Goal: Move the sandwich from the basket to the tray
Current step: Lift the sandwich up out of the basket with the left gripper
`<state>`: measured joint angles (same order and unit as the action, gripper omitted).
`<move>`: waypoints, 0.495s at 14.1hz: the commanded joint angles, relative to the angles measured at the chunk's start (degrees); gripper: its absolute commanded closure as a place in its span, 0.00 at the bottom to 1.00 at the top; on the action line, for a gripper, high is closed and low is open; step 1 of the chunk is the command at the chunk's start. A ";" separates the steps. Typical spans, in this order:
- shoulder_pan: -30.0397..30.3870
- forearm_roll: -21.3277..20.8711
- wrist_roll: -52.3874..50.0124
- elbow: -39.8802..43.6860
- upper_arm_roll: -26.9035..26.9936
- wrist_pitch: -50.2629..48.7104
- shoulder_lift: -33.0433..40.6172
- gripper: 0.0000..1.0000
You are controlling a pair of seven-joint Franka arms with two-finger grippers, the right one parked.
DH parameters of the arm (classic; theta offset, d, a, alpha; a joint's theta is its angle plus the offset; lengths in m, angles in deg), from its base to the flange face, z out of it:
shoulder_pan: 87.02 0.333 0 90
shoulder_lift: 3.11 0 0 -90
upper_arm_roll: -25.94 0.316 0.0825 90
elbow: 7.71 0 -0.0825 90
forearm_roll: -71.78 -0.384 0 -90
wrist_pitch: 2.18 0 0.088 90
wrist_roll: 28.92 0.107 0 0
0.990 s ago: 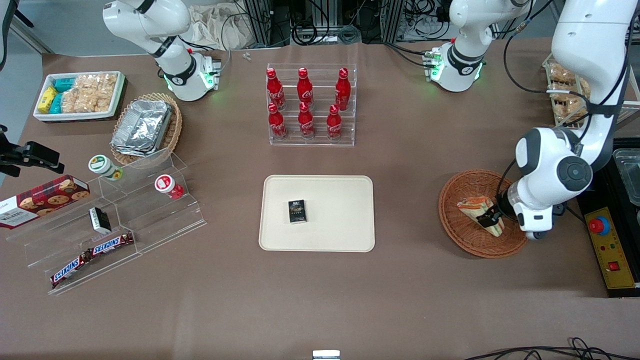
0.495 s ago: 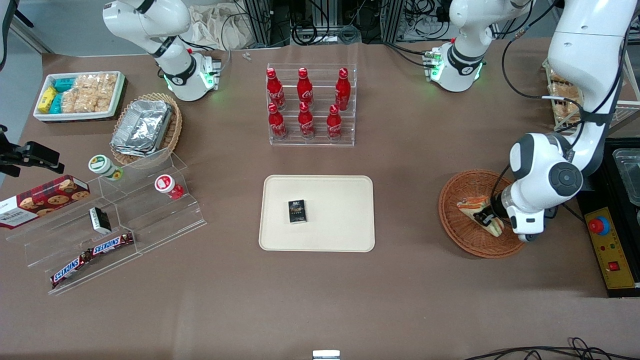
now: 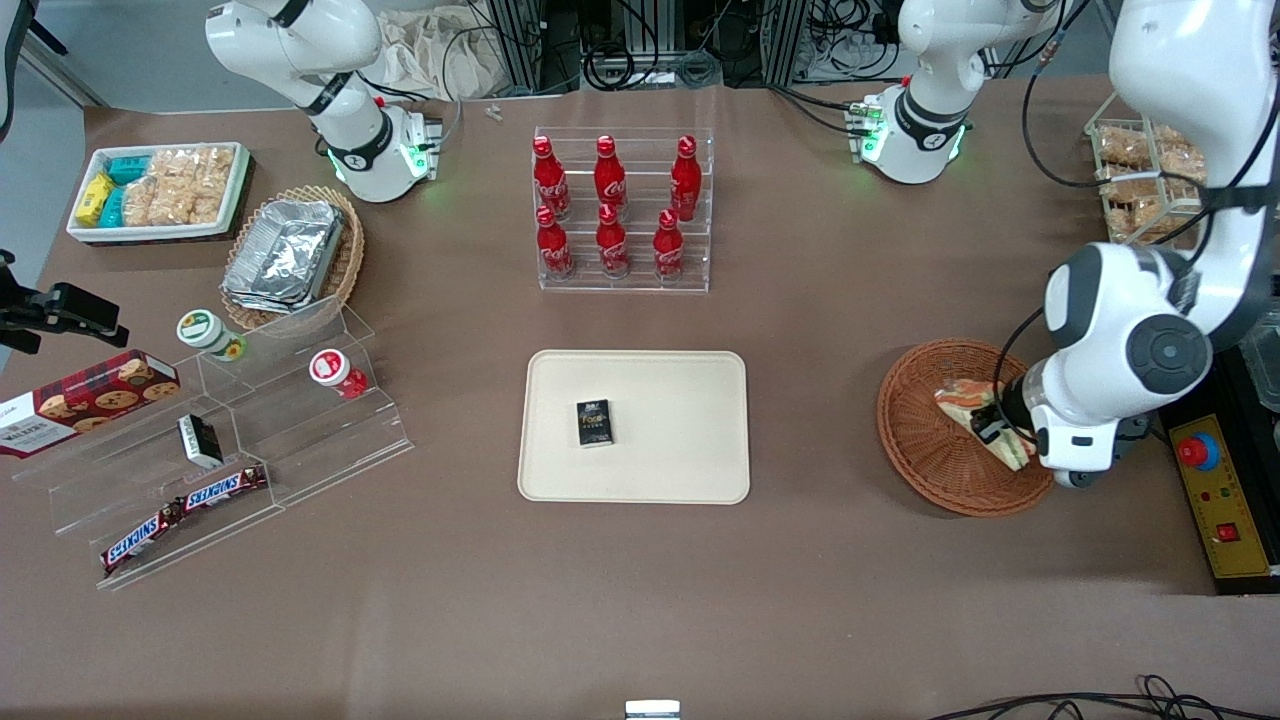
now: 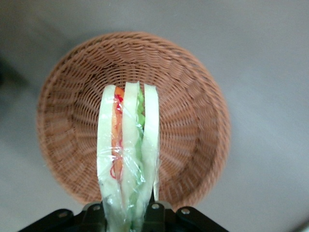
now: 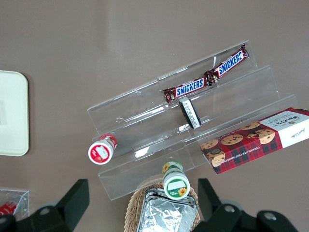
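Observation:
My left gripper (image 3: 990, 427) is shut on the sandwich (image 3: 978, 418), a clear-wrapped wedge of pale bread with green, orange and red filling. It holds the wedge above the reddish-brown wicker basket (image 3: 925, 445) at the working arm's end of the table. In the left wrist view the sandwich (image 4: 126, 154) hangs edge-on, clamped at its base by the gripper (image 4: 126, 218), with the empty basket (image 4: 193, 96) beneath it. The cream-beige tray (image 3: 680, 385) lies at the table's middle with a small black box (image 3: 594, 422) on it.
A clear rack of red cola bottles (image 3: 612, 210) stands farther from the front camera than the tray. Acrylic steps (image 3: 230, 450) with Snickers bars, cups and a cookie box sit toward the parked arm's end. A yellow control box (image 3: 1222, 500) lies beside the basket.
The gripper has risen with the sandwich clamped in it, lifting the wedge off the basket floor and shifting slightly away from the tray.

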<state>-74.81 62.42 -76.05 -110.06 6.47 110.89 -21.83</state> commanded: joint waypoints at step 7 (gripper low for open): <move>-10.59 -0.92 10.05 23.85 -9.63 -17.19 -10.09 1.00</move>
<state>-80.06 62.43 -66.41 -90.75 -2.90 93.90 -24.96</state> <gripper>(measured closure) 0.833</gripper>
